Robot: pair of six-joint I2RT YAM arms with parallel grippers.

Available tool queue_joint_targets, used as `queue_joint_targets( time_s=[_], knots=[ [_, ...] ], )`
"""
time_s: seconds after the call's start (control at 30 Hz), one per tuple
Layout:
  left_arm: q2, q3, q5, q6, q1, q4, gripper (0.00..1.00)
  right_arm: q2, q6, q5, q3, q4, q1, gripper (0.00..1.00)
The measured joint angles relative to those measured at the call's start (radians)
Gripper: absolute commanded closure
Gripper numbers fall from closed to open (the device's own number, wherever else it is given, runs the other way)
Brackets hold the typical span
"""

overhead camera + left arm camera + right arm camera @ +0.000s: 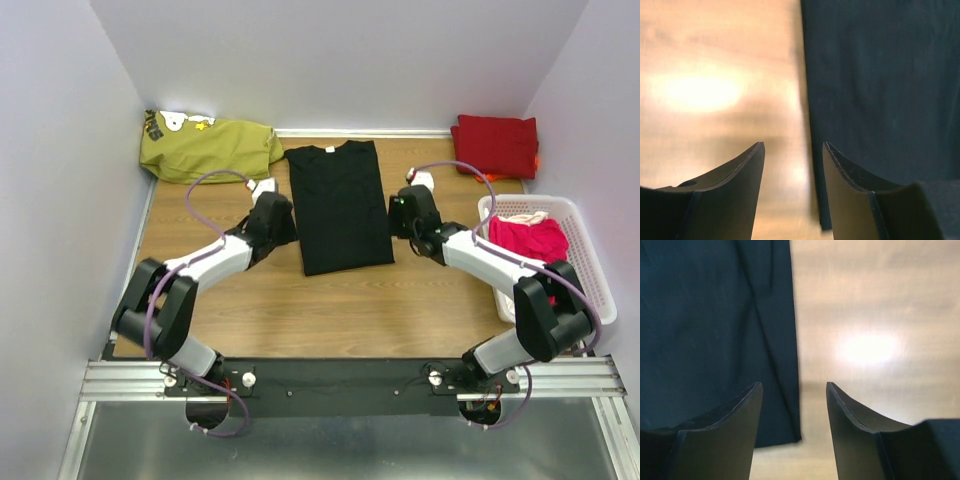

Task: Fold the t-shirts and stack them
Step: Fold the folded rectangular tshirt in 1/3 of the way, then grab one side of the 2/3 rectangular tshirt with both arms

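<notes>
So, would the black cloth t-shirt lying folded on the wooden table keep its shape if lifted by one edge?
Probably not: the black cloth t-shirt lies thin and flat, so it would likely droop and unfold. Pushed across the wooden table, it may wrinkle rather than slide.

Blk tee (338,205) flat, red tee (495,145) folded

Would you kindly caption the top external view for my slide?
Two sets of open jaws flank the folded black t-shirt on the wooden table.

On table (300,310), middle t-shirt (340,205) lies flat | heaped t-shirt (205,148) behind-left of it | folded t-shirt (495,145) behind-right | basket (592,275) to its right, another t-shirt (528,238) inside
</notes>
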Motion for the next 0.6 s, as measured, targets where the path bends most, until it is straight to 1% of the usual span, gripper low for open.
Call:
queue_joint_targets(
  time_s=[0.03, 0.1, 0.2, 0.3, 0.37, 0.6],
  knots=[
    [-0.010, -0.010, 0.011, -0.008, 0.000, 0.003, 0.41, -0.012, 0.004, -0.008, -0.016, -0.004, 0.000, 0.37],
    [-0.088, -0.088, 0.037, -0.024, 0.000, 0.016, 0.41, -0.017, 0.016, -0.034, -0.060, -0.006, 0.000, 0.37],
    [-0.134, -0.140, 0.082, -0.041, 0.000, 0.060, 0.41, -0.019, 0.032, -0.063, -0.123, 0.000, 0.000, 0.37],
    [-0.138, -0.182, 0.132, -0.056, 0.000, 0.116, 0.41, -0.026, 0.050, -0.089, -0.185, 0.013, 0.000, 0.38],
    [-0.138, -0.232, 0.193, -0.069, 0.000, 0.165, 0.43, -0.032, 0.058, -0.100, -0.207, 0.020, 0.000, 0.38],
    [-0.082, -0.342, 0.354, -0.110, 0.000, 0.297, 0.46, -0.081, 0.094, -0.132, -0.275, 0.109, 0.000, 0.40]
  ],
)
